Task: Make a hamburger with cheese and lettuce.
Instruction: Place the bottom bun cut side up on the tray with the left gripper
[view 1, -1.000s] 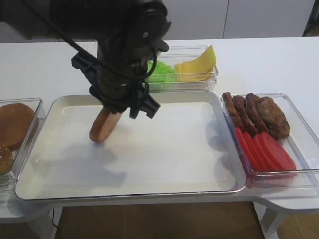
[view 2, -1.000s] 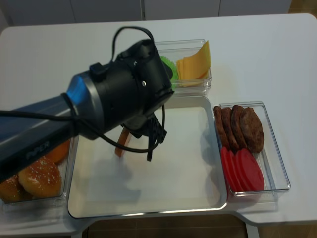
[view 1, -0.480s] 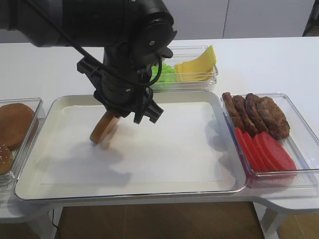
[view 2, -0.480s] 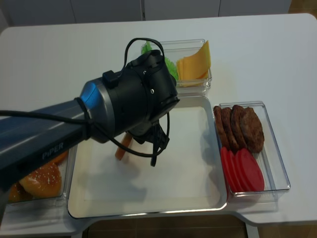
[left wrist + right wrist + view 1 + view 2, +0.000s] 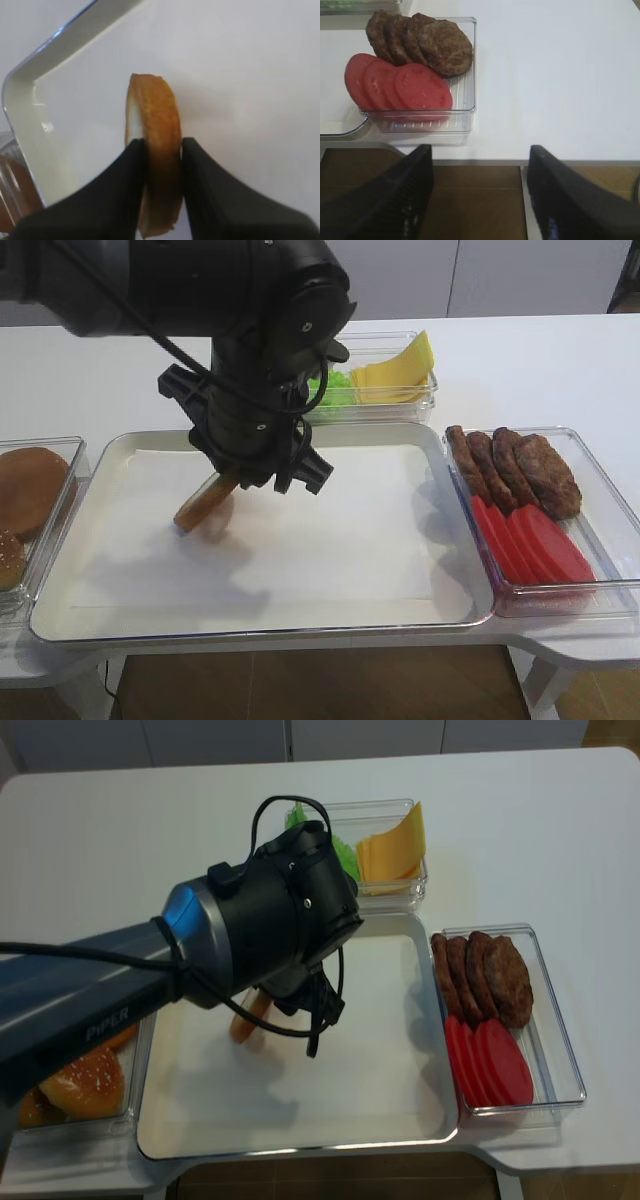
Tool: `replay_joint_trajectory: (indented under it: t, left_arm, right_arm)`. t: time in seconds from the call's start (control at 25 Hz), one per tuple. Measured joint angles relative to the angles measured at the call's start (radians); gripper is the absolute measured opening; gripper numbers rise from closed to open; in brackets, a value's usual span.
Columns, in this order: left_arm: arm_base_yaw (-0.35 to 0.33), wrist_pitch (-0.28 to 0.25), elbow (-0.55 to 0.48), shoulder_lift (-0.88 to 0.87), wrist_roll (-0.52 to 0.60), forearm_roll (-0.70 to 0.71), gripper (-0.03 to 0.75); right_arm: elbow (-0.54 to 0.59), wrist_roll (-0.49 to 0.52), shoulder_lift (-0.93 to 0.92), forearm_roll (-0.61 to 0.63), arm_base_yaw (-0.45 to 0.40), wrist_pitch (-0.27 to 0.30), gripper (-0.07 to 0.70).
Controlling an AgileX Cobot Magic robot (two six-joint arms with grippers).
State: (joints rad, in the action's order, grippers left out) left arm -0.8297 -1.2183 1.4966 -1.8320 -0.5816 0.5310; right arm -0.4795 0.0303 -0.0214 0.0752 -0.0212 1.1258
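My left gripper [image 5: 164, 165] is shut on the hamburger bun half [image 5: 156, 130], held on edge and tilted just above the big white tray [image 5: 330, 560]. The bun [image 5: 203, 505] shows below the black arm in the high view and in the realsense view [image 5: 247, 1018]. The cheese [image 5: 392, 370] and lettuce [image 5: 330, 390] lie in a clear box behind the tray; the arm hides part of the lettuce. My right gripper [image 5: 479, 195] is open and empty, off the table's front edge right of the tomato box.
A clear box [image 5: 600, 500] on the right holds dark patties [image 5: 515, 470] and red tomato slices [image 5: 530, 545]. A clear box [image 5: 40, 530] on the left holds brown bun tops [image 5: 30, 485]. The tray's left rim [image 5: 22, 120] lies close to the held bun.
My left gripper has lowered a little with the bun, and the bun has tipped flatter toward the tray. The right gripper has not moved.
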Motion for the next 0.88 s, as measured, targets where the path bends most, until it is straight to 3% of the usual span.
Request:
replay_joint_trajectory:
  t: [0.48, 0.88]
  left_arm:
    - [0.000, 0.000, 0.000, -0.006, -0.004, -0.050, 0.211]
    - [-0.001, 0.042, 0.000, -0.006, -0.006, -0.105, 0.212]
  right_arm:
    - [0.000, 0.000, 0.000, 0.000, 0.000, 0.000, 0.449]
    - [0.000, 0.000, 0.000, 0.000, 0.000, 0.000, 0.449]
